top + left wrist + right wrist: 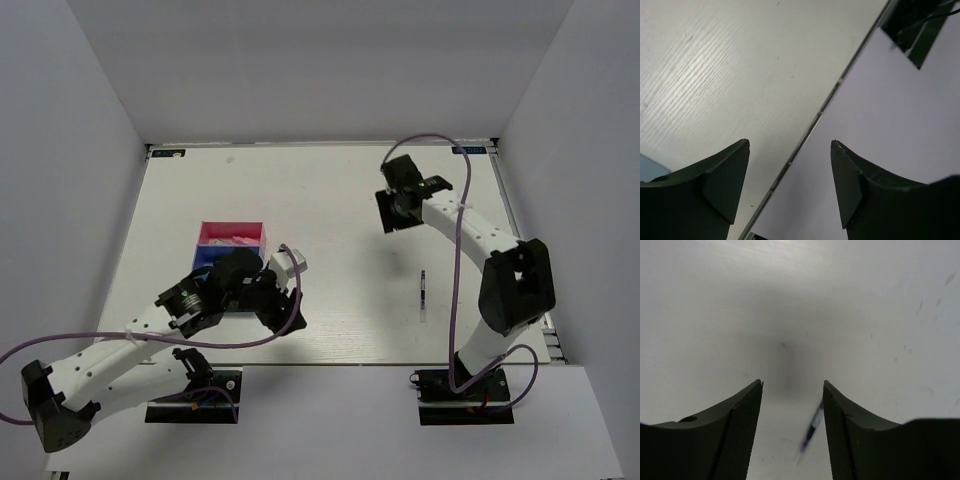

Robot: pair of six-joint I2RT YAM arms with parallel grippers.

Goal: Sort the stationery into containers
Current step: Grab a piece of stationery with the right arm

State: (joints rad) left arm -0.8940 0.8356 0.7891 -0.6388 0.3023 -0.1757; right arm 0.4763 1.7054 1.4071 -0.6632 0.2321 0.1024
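Currently the only loose item I can make out is a thin blue-white pen (423, 290), flat on the table (330, 190) in the right half, long axis running near-to-far. Right gripper (392, 213) hovers farther out and slightly left of it, fingers spread, nothing between them. Its wrist view shows the pen low between the two fingers, blurred, so the pen lies back toward that arm's base. Left gripper (280, 305) sits just beside the tray block, magenta-pink tray (232, 226) behind and blue tray (203, 256) in front. Its fingers are also spread and empty, well apart from the pen. Right arm is clearly nearer. I'd say it needs to draw back over the pen and close across the thin axis.
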